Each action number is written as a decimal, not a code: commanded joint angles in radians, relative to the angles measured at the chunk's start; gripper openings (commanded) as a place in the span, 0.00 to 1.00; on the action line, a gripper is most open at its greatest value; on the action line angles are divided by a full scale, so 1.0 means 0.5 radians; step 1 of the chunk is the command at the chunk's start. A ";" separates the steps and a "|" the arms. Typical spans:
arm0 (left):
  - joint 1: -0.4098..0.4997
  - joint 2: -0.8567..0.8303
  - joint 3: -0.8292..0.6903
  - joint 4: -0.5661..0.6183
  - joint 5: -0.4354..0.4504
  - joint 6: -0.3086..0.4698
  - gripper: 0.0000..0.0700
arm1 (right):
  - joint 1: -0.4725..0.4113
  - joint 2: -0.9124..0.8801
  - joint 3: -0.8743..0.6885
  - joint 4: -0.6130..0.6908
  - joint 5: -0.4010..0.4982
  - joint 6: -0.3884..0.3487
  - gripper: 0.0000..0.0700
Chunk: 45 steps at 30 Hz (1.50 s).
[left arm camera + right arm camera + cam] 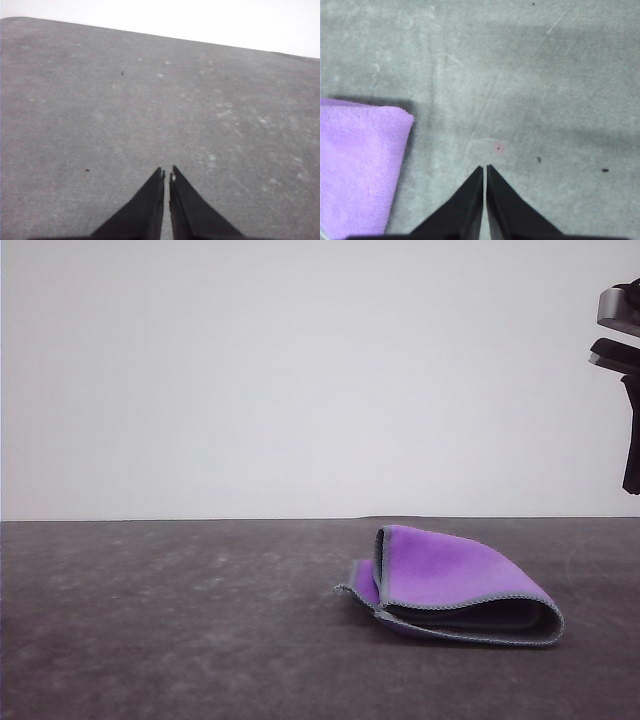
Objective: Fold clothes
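Cloth (455,585): lying folded, purple face out, on the right of the table (150,620). Left gripper (166,175) and right gripper (485,170): both hanging pinched together, holding nothing. Best practice: be checking edge alignment; the layers are gaping.

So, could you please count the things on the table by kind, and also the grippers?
Cloth: 1, the folded purple cloth with grey edging, lying on the table
Grippers: 2, the left gripper and the right gripper, each with fingers together and holding nothing
Total: 3
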 commanded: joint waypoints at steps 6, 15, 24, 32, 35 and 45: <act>0.002 0.000 -0.017 -0.075 -0.012 -0.008 0.01 | 0.006 0.018 0.021 0.008 -0.002 -0.003 0.00; 0.002 0.000 -0.017 -0.075 -0.012 -0.008 0.01 | 0.006 0.018 0.021 0.008 -0.002 -0.003 0.00; 0.002 0.000 -0.017 -0.074 -0.012 -0.008 0.01 | 0.001 -0.099 0.009 0.082 0.088 -0.278 0.00; 0.002 0.000 -0.017 -0.072 -0.012 -0.008 0.01 | -0.006 -0.584 -0.215 0.252 0.215 -0.391 0.00; 0.002 0.000 -0.017 -0.071 -0.012 -0.008 0.01 | -0.011 -0.855 -0.415 0.401 0.216 -0.391 0.00; 0.002 0.000 -0.017 -0.071 -0.012 -0.008 0.01 | -0.013 -1.703 -0.916 0.486 0.266 -0.389 0.00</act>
